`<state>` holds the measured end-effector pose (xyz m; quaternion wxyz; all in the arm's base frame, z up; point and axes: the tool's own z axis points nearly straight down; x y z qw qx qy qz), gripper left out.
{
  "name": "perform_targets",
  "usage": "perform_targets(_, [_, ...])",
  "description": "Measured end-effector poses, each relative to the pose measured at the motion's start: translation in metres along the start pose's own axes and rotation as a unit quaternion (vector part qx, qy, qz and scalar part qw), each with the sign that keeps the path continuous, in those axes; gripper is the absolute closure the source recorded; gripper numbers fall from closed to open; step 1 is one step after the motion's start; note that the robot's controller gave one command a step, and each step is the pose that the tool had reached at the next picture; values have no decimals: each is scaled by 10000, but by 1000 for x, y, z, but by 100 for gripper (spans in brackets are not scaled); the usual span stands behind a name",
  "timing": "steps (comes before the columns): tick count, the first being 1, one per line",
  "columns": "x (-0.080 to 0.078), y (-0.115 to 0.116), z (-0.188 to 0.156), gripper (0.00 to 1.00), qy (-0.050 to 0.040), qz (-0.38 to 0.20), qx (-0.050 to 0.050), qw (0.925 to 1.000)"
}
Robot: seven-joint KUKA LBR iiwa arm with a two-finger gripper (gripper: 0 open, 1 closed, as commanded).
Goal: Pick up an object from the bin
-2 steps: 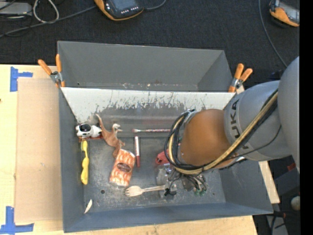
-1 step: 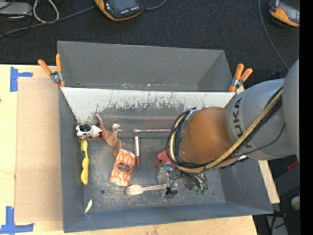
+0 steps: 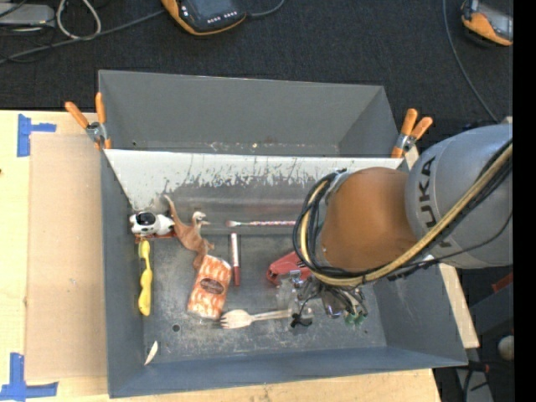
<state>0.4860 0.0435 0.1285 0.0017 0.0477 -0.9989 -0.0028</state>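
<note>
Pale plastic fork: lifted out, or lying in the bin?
Lying in the bin: the fork rests flat on the floor, tines left, handle end beside the gripper.

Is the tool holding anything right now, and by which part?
Cannot be told: the tool sits at the handle end of the cream plastic fork.

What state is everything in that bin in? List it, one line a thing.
gripper: down in the bin, at the fork's handle end
white plastic fork: lying flat, tines to the left
orange patterned roll: on its side
yellow stick: lying flat by the left wall
brown toy animal: lying on the bin floor
red thing: partly hidden under the arm
</note>
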Motion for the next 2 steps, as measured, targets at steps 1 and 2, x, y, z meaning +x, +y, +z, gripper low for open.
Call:
perform_targets(1, [0,1,-46,100,17,10,-2,10000])
perform_targets(2, [0,1,-98,100,7,11,-2,10000])
